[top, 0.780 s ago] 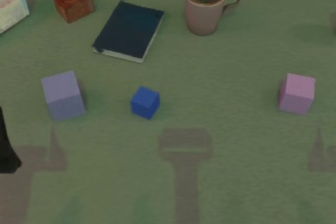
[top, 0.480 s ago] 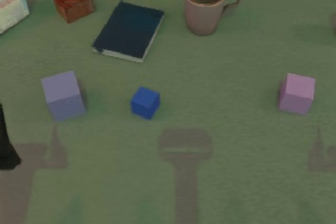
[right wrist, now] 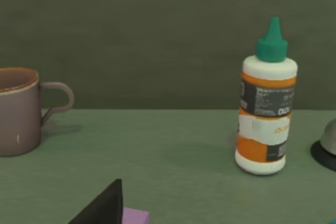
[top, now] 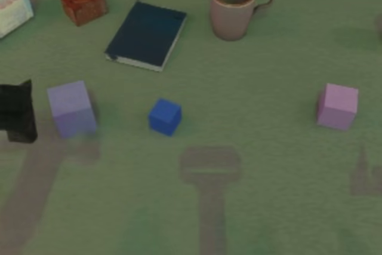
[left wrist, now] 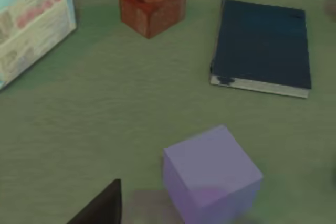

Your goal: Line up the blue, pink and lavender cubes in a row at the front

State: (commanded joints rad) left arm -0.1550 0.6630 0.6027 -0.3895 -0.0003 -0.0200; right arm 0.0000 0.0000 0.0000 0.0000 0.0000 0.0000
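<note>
- Three cubes sit on the green table (top: 256, 147), one of each colour, none touching another.
- The lavender cube (top: 71, 108), the largest, is at the left side of the table; the blue cube (top: 165, 116), the smallest, sits to its right with a clear gap; the pink cube (top: 338, 106) is well apart, far toward the right side.
- All three lie roughly on one band across the middle of the table, not at the front edge.
- The left gripper (top: 18, 111) appears as a dark shape at the left edge, just beside the lavender cube and apart from it. It has hold of nothing that I can see, and I cannot tell how far its fingers are spread.
- The right gripper does not appear in the top view; its wrist view shows only one dark tip (right wrist: 102, 205) near a corner of the pink cube, so its opening cannot be judged.
- At the back stand one reddish-orange box (top: 83, 3), one dark-navy book (top: 147, 34), one mug (top: 233, 7) and one pale printed carton (top: 13, 1).
- The right wrist view also shows one bottle (right wrist: 265, 108) with a green cap, upright.
</note>
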